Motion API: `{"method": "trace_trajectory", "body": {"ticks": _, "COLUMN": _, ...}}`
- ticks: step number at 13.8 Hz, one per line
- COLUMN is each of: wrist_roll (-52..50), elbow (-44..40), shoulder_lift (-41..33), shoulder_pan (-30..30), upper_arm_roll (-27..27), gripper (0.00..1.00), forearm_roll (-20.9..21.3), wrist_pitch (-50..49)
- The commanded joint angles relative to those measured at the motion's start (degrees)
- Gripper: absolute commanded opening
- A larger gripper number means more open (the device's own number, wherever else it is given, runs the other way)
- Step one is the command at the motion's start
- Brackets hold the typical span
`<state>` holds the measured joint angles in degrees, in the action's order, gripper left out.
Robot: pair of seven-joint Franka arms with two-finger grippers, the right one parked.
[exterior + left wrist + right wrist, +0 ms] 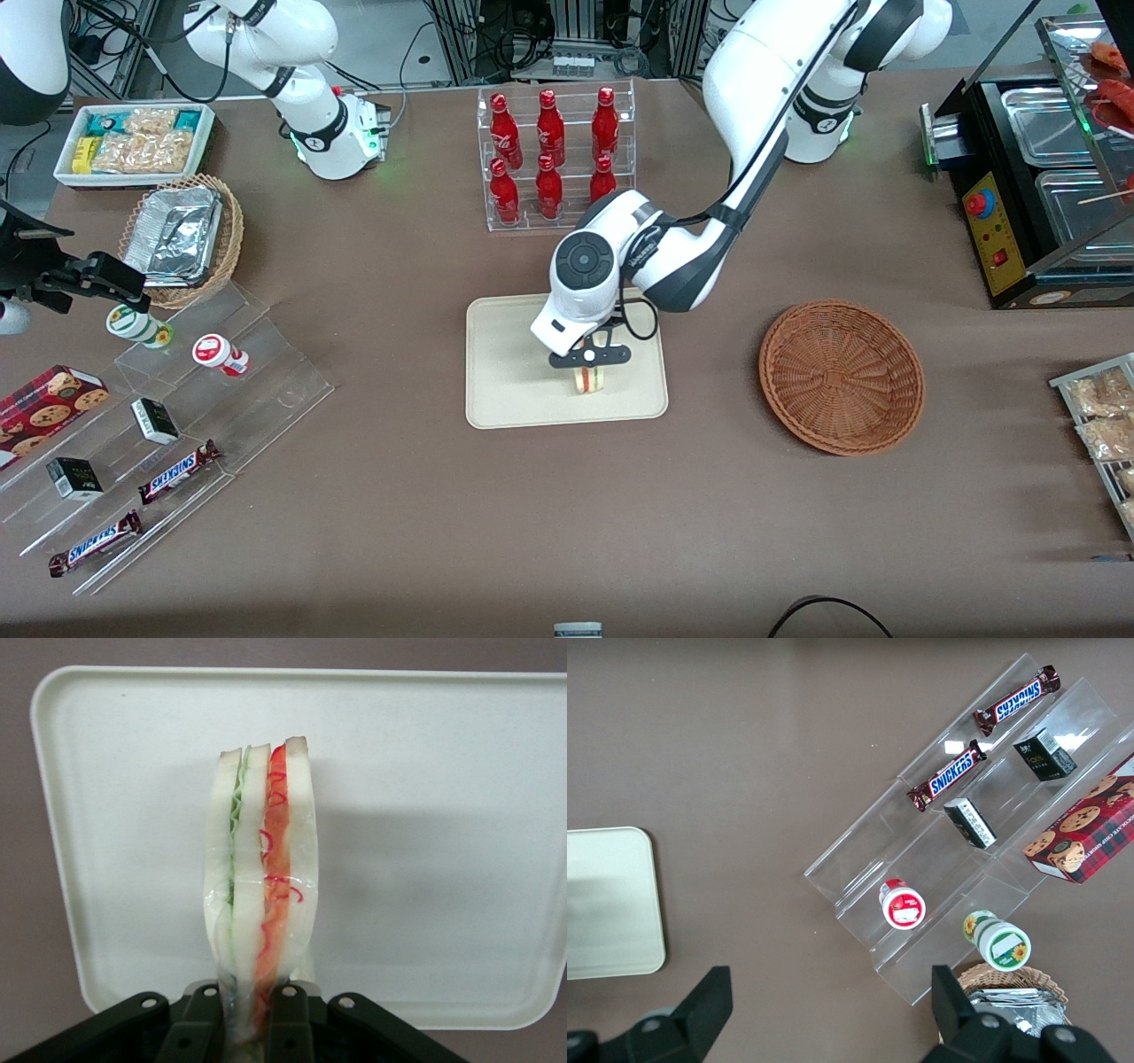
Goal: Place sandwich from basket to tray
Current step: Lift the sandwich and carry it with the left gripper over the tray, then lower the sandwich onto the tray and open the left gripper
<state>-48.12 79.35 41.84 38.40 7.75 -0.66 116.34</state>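
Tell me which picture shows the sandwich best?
The left wrist view: the sandwich is near its middle, layers clear, pinched by the gripper over the tray. The front view shows it small under the gripper; the right wrist view misses it.

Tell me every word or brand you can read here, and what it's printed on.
"SNICKERS": on two candy bars on the clear stepped shelf.
Print on the cookie box, dark boxes and red bottles is unreadable.
The sandwich, held by the gripper above the tray, bears none.
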Motion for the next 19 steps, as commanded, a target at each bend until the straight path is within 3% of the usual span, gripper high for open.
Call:
{"method": "trace_trajectory", "body": {"ticks": 1, "wrist_roll": -2.59, "elbow": -5.68, "shoulder_lift": 3.77, "shoulder_pan": 1.23, "upper_arm_roll": -0.80, "gripper": 0.00, "forearm_roll": 1.01, "wrist_pitch": -0.41}}
{"method": "trace_trajectory", "body": {"ticks": 18, "wrist_roll": -8.48, "elbow": -8.42, "shoulder_lift": 8.08, "shoulder_pan": 3.08, "upper_arm_roll": -0.98, "gripper": 0.00, "forearm_roll": 1.19, "wrist_pitch": -0.32}}
{"method": "trace_trajectory", "body": {"ticks": 19, "wrist_roll": -8.39, "elbow": -8.33, "shoulder_lift": 8.17, "shoulder_pan": 3.08, "upper_arm_roll": -0.98, "gripper": 0.17, "forearm_roll": 1.19, "wrist_pitch": -0.32}}
